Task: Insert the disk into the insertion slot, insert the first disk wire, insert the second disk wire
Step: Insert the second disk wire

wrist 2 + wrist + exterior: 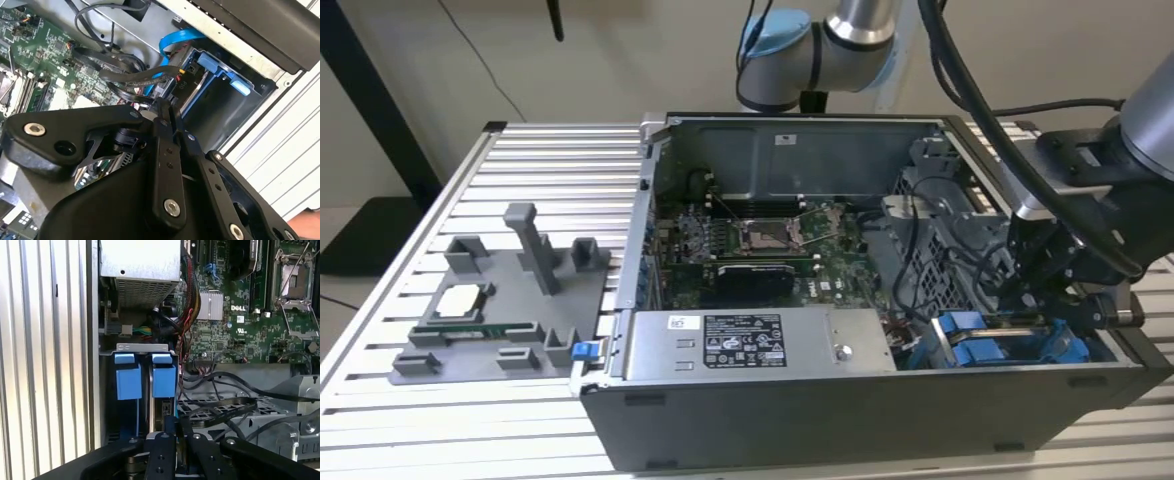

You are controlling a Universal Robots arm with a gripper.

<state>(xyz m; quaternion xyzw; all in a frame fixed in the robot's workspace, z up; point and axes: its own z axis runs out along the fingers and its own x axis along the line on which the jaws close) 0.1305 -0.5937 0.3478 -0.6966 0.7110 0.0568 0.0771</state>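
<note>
Inside the insertion slot (pixel 145 382), the claw (pixel 170 432) pinches a black wire (pixel 145 77) at the disk (pixel 192 87)

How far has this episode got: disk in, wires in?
The disk looks seated in the insertion slot, blue tabs flush. The gripper is at the disk's connector end among the black wires; whether either wire is plugged in cannot be told.

Arms (pixel 834 45): one
PC cases (pixel 854 420): one
Motherboards (pixel 761 240): one
Power supplies (pixel 754 343): one
Blue tabs (pixel 128 382): at least four
Fixture trays (pixel 507 310): one
Chips (pixel 460 300): one
</note>
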